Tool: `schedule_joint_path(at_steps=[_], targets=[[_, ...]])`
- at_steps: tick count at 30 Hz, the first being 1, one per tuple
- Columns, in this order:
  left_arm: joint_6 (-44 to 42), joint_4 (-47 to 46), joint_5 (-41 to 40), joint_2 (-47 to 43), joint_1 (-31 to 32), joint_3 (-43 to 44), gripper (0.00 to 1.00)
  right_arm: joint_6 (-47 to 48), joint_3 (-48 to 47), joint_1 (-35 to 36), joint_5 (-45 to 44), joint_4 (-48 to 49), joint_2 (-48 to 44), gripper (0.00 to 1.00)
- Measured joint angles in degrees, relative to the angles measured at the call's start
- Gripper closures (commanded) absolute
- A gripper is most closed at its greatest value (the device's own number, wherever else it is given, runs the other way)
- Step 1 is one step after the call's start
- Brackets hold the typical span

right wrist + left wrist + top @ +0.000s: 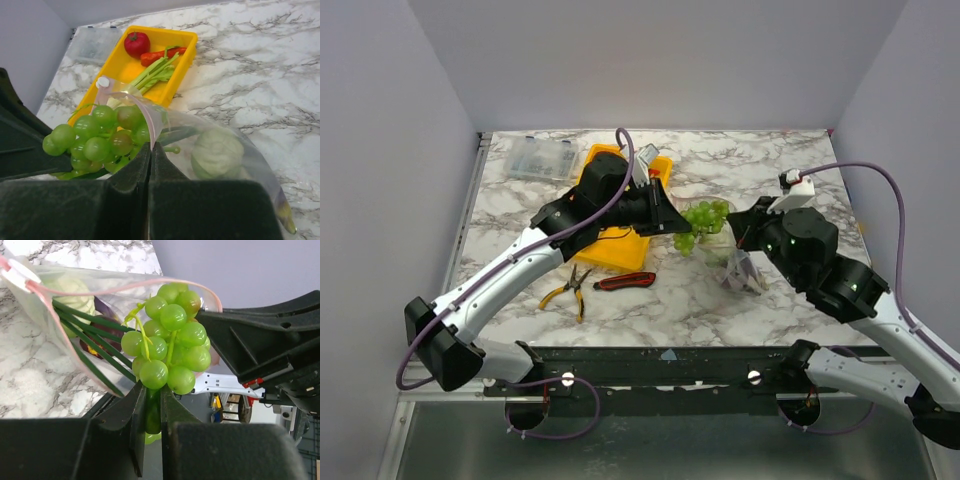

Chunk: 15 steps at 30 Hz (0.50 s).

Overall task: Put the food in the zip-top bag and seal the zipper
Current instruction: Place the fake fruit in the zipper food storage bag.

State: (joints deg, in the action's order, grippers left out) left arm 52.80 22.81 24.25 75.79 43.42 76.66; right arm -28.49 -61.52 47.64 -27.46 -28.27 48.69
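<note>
My left gripper (672,222) (152,397) is shut on the bottom of a green grape bunch (167,345) (705,220) and holds it at the open mouth of the clear zip-top bag (55,335) (740,268). My right gripper (744,240) (150,149) is shut on the bag's mouth edge at the pink zipper strip (148,114) and lifts it. The grapes (95,142) sit half past that rim. A green cabbage (217,152) (76,297), dark green leaves (92,342) and something purple (102,307) lie inside the bag.
The yellow tray (186,52) (620,252) left of the bag holds a red tomato (136,43), a red chili pepper and a leek (155,75). Yellow-handled pliers (570,290) and a red-black knife (625,281) lie in front. A clear hard box (540,158) stands at the back left.
</note>
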Motion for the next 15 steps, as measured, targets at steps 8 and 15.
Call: schedule_joint_path(at_steps=[8, 15], targets=[[0.63, -0.02, 3.8, 6.73, -0.07, 5.44, 1.0, 4.46, 5.66, -0.13, 7.93, 4.39, -4.79, 0.99], [1.05, 0.17, 7.76, 8.87, -0.15, 5.14, 1.0, 8.55, 12.2, -0.13, 10.29, 11.69, -9.51, 0.99]])
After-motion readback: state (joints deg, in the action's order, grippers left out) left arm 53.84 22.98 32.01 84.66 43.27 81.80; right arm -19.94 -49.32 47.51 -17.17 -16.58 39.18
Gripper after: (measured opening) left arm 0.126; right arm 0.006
